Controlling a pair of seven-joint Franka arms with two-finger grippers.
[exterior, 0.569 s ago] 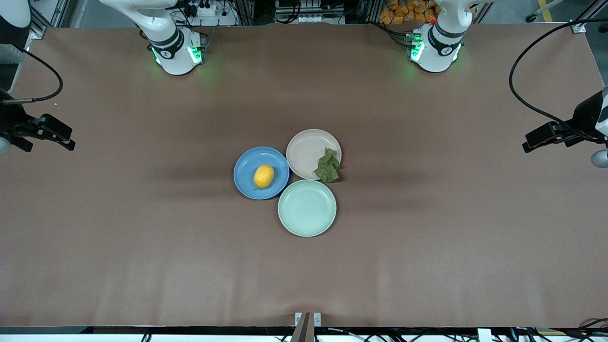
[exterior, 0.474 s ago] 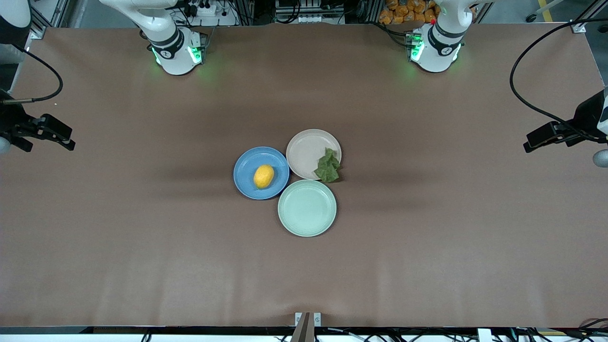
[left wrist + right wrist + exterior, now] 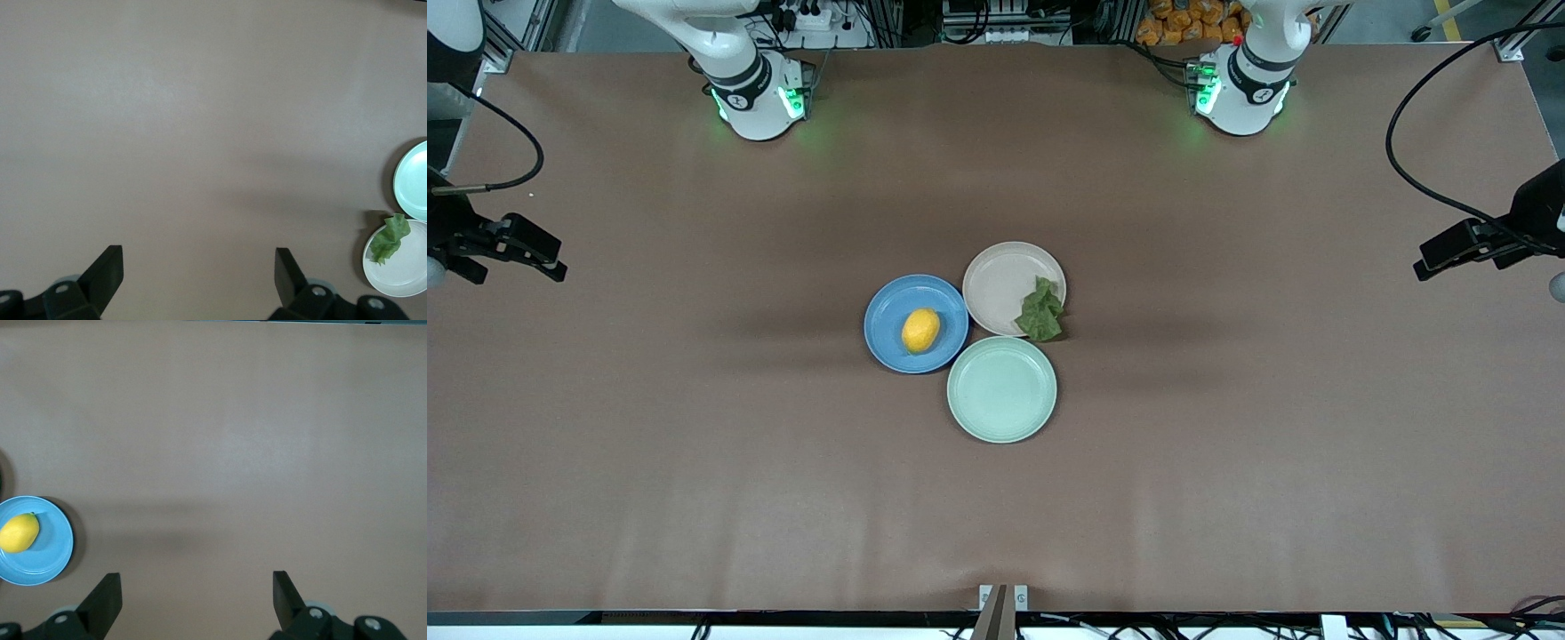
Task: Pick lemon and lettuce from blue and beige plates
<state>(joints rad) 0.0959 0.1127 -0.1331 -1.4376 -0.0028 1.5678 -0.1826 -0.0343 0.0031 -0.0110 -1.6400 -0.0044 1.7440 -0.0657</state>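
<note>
Black fingers (image 3: 107, 273) of both grippers spread wide, seemingly empty, over bare table (image 3: 1227, 444).

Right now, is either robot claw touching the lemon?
Apart. The front view shows the lemon on the blue plate mid-table, with the right gripper and left gripper open at the table's ends.

A wide brown tabletop (image 3: 1227, 462) is filling almost the whole front view, its matte covering lying smooth with faint ripples toward the camera's edge. Soft shadows are crossing its middle. Along the top edge, metal framing (image 3: 889, 22), cables and a power strip (image 3: 805, 16) are showing, and a heap of orange items (image 3: 1192, 22) is sitting there. A small metal bracket (image 3: 1003, 597) is sitting at the nearest edge.
</note>
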